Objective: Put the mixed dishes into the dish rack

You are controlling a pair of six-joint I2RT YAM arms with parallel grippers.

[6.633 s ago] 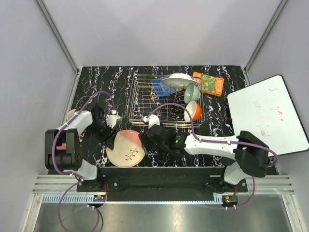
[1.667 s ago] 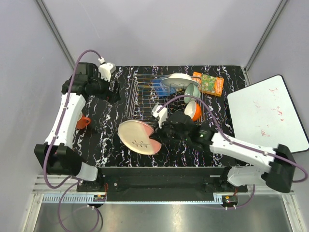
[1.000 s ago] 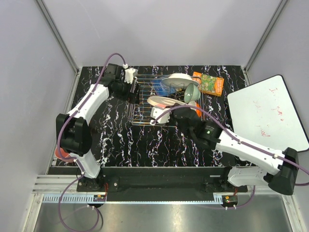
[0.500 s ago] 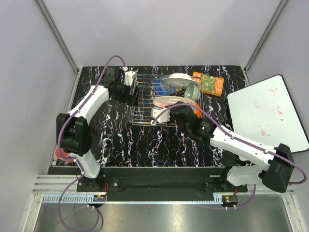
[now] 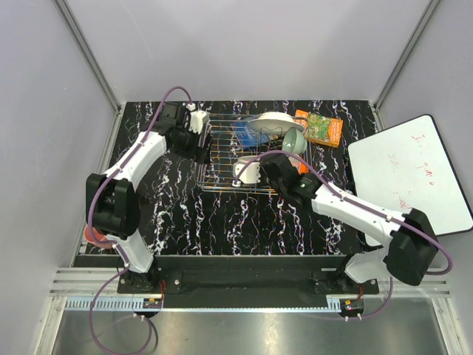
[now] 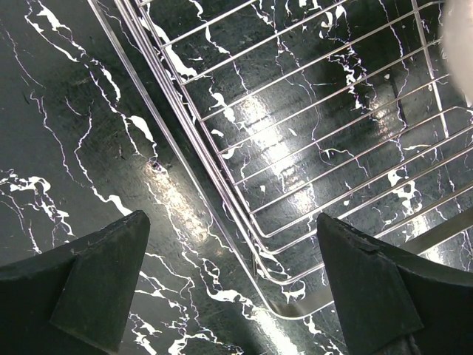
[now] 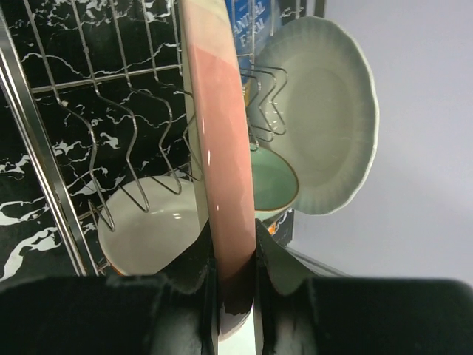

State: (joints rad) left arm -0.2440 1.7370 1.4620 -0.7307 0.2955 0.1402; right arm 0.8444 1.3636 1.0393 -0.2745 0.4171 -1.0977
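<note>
Black tabletop [image 5: 185, 222], veined in white, lay across the booth, and overhead light glared off its gloss. Pale grey walls [image 5: 244, 44] closed in on three sides, aluminium posts [image 5: 89, 55] at the back corners. A white board [image 5: 410, 174] with red writing sat at right, and a metal rail [image 5: 251, 303] ran along the near edge.

The left arm [image 5: 140, 159] is being stretched forward with the left gripper [image 6: 233, 288] being held wide open, while the right gripper [image 7: 233, 259], apparently rolled sideways, is being pinched onto the pink-and-cream plate [image 7: 220, 148].
</note>
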